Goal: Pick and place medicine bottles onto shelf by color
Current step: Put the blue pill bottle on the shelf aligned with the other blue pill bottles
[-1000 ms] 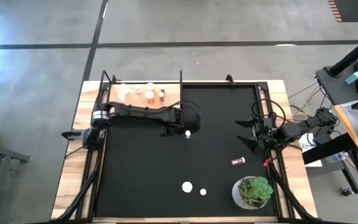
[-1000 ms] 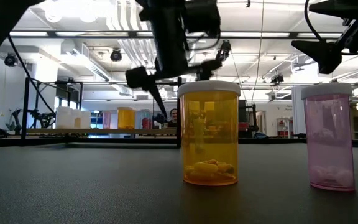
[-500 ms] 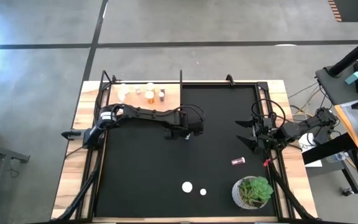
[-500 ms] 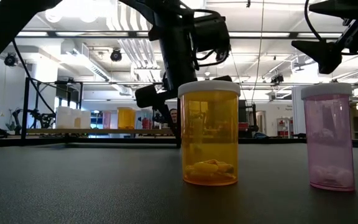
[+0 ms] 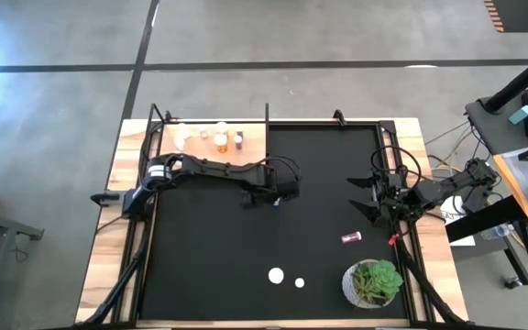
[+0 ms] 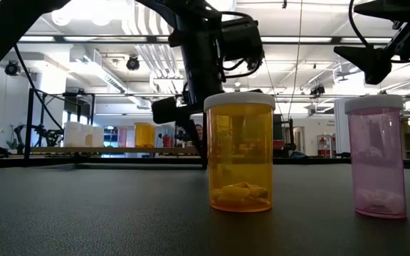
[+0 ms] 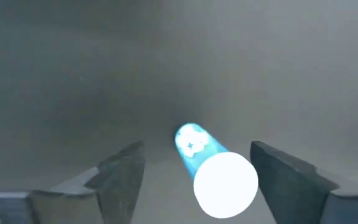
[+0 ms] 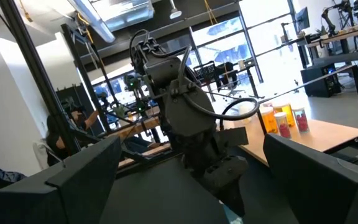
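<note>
Straddling a white-capped bottle [image 7: 216, 174] on the black mat [image 5: 209, 257], just below the shelf's [image 5: 211, 137] right end, the left gripper [image 7: 194, 180] has its fingers either side, not yet touching, lined up to grasp. Well right of the shelf, the right gripper [image 5: 363, 197] waits spread wide, empty.

Black mat [image 5: 218, 247] with scattered bottles [image 5: 351, 237], plant [image 5: 374, 282].

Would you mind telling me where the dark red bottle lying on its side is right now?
In the high view, the dark red bottle lies on the mat's right side, just above the potted plant and below the right gripper.
</note>
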